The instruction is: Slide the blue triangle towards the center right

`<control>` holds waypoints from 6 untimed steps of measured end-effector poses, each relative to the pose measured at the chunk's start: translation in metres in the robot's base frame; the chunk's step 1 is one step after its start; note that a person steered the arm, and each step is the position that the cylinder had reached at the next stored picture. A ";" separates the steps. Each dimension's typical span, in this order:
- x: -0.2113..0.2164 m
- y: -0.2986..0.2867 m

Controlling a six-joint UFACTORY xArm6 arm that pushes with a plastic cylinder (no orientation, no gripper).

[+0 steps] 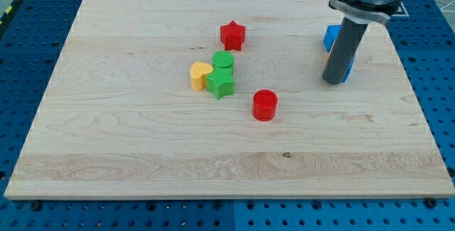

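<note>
Wooden board [142, 153] on a blue pegged bench, eight blocks and one rod.

Two blue blocks [330, 38], partly hidden behind the rod, lie at the view's right, above centre height; my tip [333, 82] rests on the wood beside the lower one, with a sliver of orange at the rod's left that I cannot identify. No claw here, only a rod. Mid-board: one red star [232, 35], two green blocks [222, 74] touching one yellow heart [200, 75], one red cylinder [264, 105] apart below.
</note>
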State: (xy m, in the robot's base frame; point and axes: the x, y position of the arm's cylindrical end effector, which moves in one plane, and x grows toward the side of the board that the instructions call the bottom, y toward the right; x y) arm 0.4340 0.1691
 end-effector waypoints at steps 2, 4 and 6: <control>-0.001 0.001; -0.001 0.010; 0.001 0.004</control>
